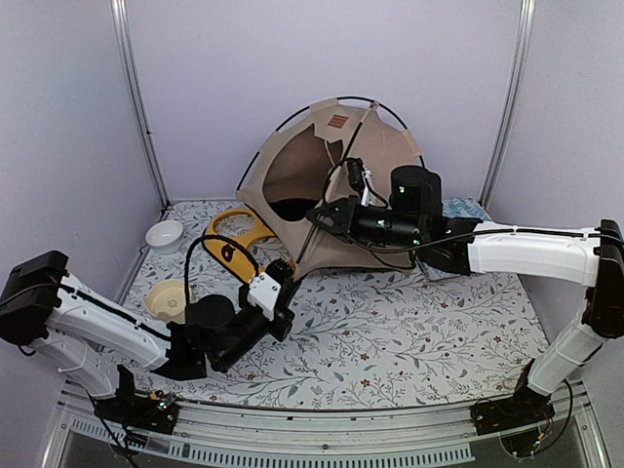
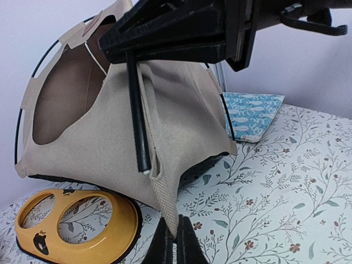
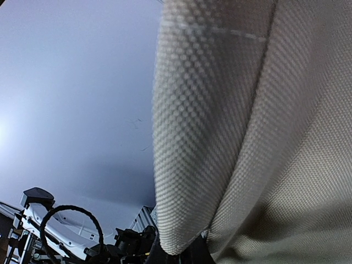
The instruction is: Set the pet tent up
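Note:
The pet tent (image 1: 322,166) stands at the back of the table, tan canvas with thin black poles arching over it. My left gripper (image 2: 176,242) is shut on the woven strap at the tent's near corner (image 2: 168,192), well above the table; from above, the left gripper (image 1: 285,275) is at the tent's front corner. My right gripper (image 1: 320,216) reaches in from the right, shut on a black pole (image 2: 137,110) whose free end hangs beside the corner pocket. In the right wrist view, canvas (image 3: 264,137) fills the right half of the frame and all but hides the fingers.
A yellow double-bowl feeder (image 1: 234,234) lies just left of the tent's corner, close to my left gripper. A white bowl (image 1: 164,235) and a cream dish (image 1: 168,299) sit at the left. A blue patterned cushion (image 1: 463,208) lies behind the right arm. Walls enclose the back and sides.

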Controlling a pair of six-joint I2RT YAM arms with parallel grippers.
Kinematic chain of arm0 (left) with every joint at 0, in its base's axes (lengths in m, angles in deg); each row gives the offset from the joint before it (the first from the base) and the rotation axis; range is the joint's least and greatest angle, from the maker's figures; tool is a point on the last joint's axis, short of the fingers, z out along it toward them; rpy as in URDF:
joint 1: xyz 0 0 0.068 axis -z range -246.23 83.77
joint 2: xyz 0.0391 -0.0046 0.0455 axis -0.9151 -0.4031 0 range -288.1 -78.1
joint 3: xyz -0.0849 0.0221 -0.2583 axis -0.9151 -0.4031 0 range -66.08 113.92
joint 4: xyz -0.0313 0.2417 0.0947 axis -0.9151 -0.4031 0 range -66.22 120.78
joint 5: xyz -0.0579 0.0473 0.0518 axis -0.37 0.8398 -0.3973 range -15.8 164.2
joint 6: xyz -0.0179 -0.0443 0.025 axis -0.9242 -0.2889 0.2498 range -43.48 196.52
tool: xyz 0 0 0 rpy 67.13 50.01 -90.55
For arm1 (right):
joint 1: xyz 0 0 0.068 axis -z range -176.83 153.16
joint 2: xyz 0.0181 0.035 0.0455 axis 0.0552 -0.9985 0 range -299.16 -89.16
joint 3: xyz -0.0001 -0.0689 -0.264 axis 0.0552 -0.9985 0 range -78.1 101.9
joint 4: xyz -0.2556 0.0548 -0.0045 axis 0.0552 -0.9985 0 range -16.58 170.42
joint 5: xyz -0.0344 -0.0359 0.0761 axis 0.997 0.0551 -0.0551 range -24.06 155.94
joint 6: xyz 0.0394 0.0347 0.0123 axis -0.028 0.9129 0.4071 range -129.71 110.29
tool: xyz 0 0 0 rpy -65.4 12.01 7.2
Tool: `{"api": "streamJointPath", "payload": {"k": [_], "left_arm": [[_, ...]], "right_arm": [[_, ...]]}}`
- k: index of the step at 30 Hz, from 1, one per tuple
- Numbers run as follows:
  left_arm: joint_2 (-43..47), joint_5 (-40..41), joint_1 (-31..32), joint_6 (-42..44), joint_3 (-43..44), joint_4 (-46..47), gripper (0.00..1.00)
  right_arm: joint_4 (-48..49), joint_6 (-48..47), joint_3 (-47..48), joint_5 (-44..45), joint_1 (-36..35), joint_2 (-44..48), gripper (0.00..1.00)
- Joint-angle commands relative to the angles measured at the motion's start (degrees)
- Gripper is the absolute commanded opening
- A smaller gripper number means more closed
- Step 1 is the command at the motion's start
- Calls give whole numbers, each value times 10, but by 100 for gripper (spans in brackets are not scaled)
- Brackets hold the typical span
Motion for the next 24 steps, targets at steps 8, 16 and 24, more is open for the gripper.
{"api": "streamJointPath", "payload": {"k": [8, 16, 24], "left_arm": [[-6, -37, 43, -5, -21, -59, 0], [-20, -47, 43, -7, -13, -62, 0], [-30, -53, 41, -20, -12, -61, 0]], "right_arm": [[81, 10, -26, 142, 46, 46, 0], [80, 11, -24, 135, 54, 57, 0], [83, 10, -22, 121, 56, 68, 0]]}}
